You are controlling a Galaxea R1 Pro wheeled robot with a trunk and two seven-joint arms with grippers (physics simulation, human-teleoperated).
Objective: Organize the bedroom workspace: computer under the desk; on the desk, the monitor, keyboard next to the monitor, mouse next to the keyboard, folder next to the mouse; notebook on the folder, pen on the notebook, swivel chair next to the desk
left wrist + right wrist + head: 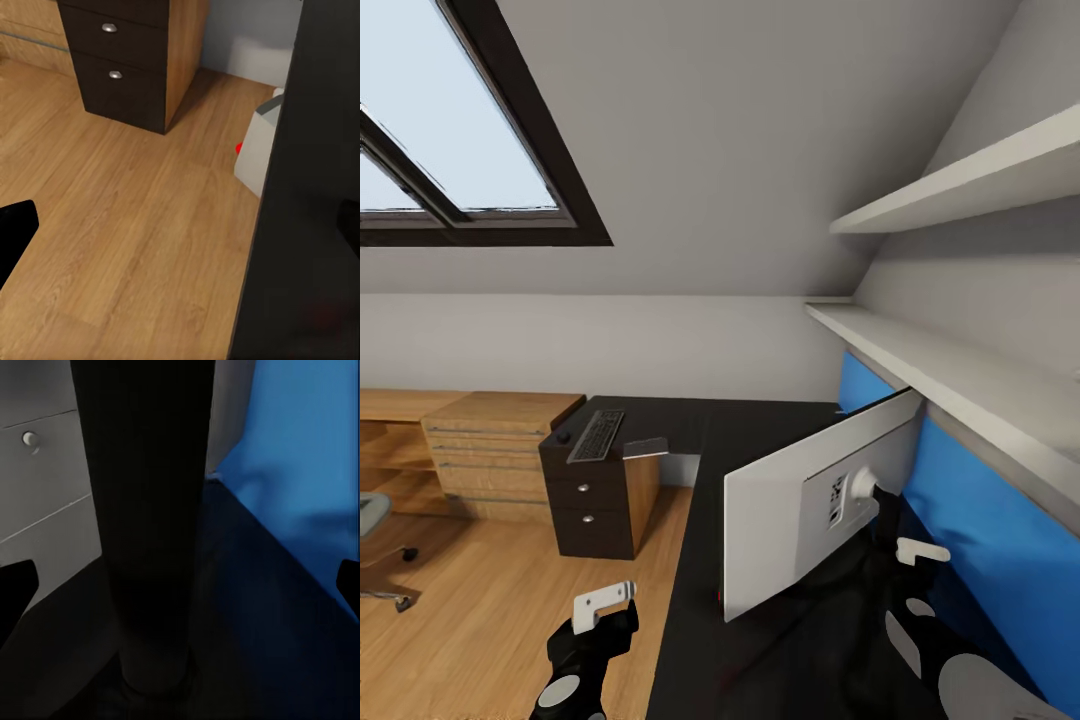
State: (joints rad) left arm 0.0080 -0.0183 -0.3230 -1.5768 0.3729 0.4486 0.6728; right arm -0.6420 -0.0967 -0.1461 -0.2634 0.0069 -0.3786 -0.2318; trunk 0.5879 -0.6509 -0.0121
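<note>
The monitor stands on the black desk with its white back toward me. My right gripper is behind it. In the right wrist view that gripper is open, its fingers wide on either side of the monitor's black stand. The keyboard and the mouse lie on the desk's far left wing. The computer, pale grey with a red light, stands on the floor under the desk edge. My left gripper hangs open and empty over the wood floor. The swivel chair is at the left edge.
A small flat grey item lies beside the keyboard. Desk drawers with silver knobs stand on the floor. A light wood drawer unit is beyond them. A blue wall panel and two white shelves close in on the right.
</note>
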